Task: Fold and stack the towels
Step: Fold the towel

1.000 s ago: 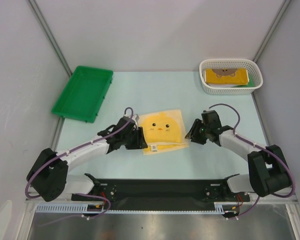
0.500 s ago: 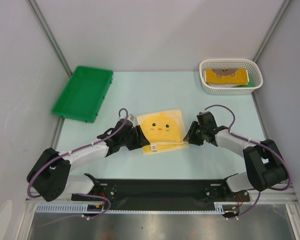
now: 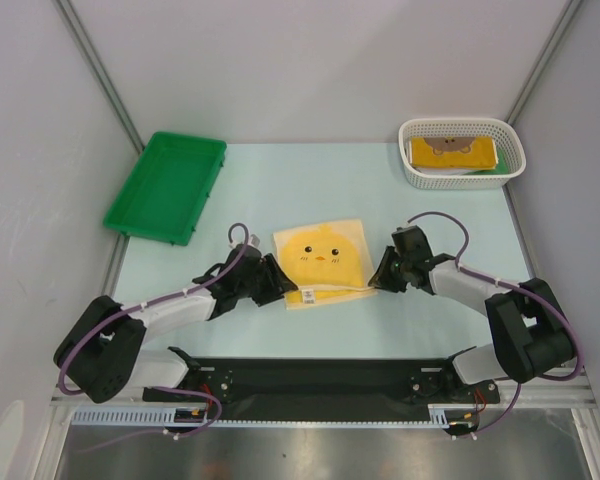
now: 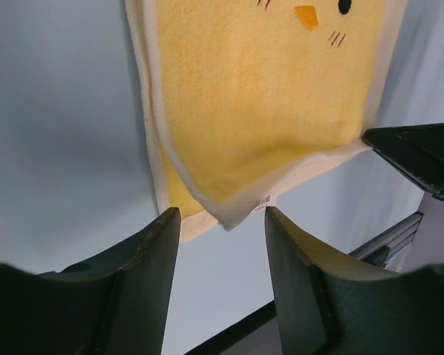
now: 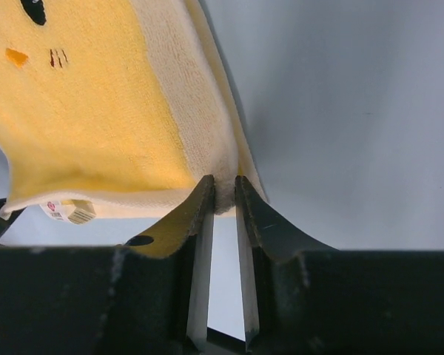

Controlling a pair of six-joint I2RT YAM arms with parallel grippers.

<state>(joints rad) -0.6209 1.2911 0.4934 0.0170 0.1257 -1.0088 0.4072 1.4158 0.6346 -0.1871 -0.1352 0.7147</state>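
Pale green table (image 3: 380,180), grey walls (image 3: 310,60); yellow towel (image 3: 325,255) central, left claw (image 4: 220,212) agape, right claw (image 5: 223,185) tight on its edge.

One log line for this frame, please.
left gripper open at near-left corner of yellow towel | right gripper shut on its near-right edge | towel folded, on table | basket: another towel inside

The left arm (image 3: 170,310) and the right arm (image 3: 470,285) were built of white link shells joined by black joint housings. A thin purple cable (image 3: 229,236) looped at each wrist and trailed down to a bulky black base joint (image 3: 95,355). Both bases sat on a black mounting plate (image 3: 320,378). The left jaws were matte black, broad and rounded. The right jaws were thin, tapering blades with pale inner faces.
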